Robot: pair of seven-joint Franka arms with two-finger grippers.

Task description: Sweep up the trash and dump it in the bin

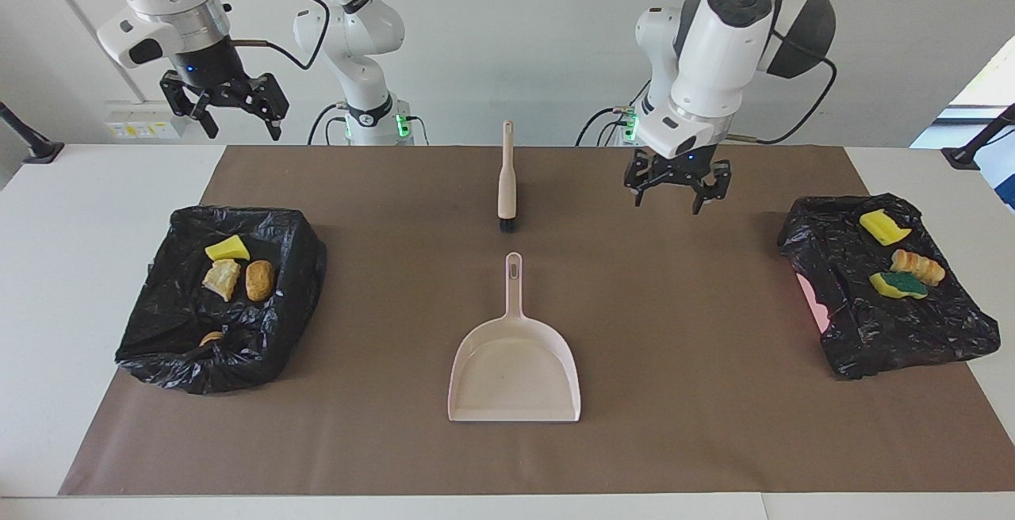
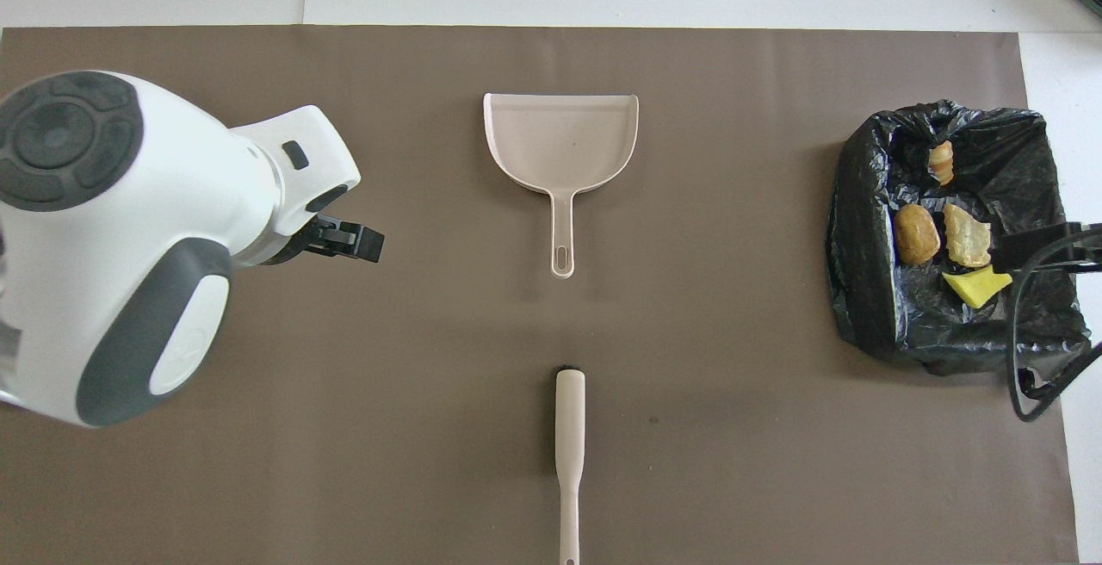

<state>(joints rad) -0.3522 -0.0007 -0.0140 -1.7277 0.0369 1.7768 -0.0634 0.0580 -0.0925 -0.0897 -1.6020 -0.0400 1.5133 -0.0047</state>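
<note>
Looks basically done: trash (image 1: pixel 234 270) sits in the black-bagged bins (image 1: pixel 190 361), dustpan (image 1: pixel 514 369) empty on the tabletop. Left pincer (image 1: pixel 674 187) and right pincer (image 1: pixel 224 108) both hang wide, holding nothing. Parking next, I'd guess.

Dustpan (image 1: pixel 514 369) lies empty on brown mat (image 1: pixel 674 346), brush (image 1: pixel 506 183) nearer robots.

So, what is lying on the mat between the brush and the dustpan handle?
Nothing. Both views show only bare brown mat between the brush and the tip of the dustpan handle.
</note>
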